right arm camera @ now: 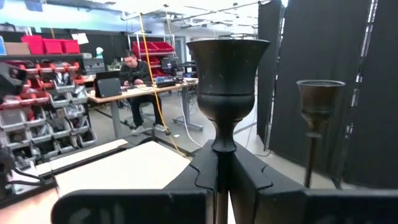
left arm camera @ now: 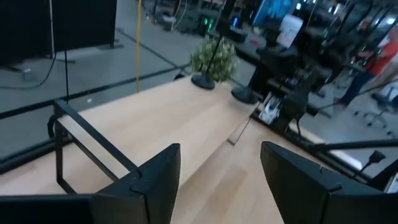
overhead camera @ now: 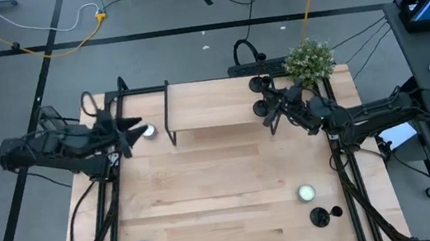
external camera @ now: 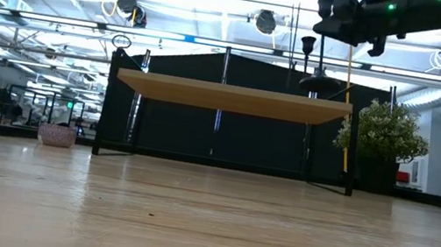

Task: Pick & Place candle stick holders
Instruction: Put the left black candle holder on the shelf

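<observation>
Your right end effector (right arm camera: pixel 217 180) is shut tight on the stem of a candle stick holder (right arm camera: pixel 227 81), held high over the far right end of the shelf (overhead camera: pixel 213 104). A 2nd holder (overhead camera: pixel 259 85) stands on that end already; a 3rd holder (overhead camera: pixel 321 216) waits at the near right of the surface (overhead camera: pixel 207 188). So approx. one placed, one in transit, one left. Left end effector (left arm camera: pixel 217 180) hangs about half open, empty, far left. Only the high view shows the 3rd; the right wrist view shows the grip closest.
</observation>
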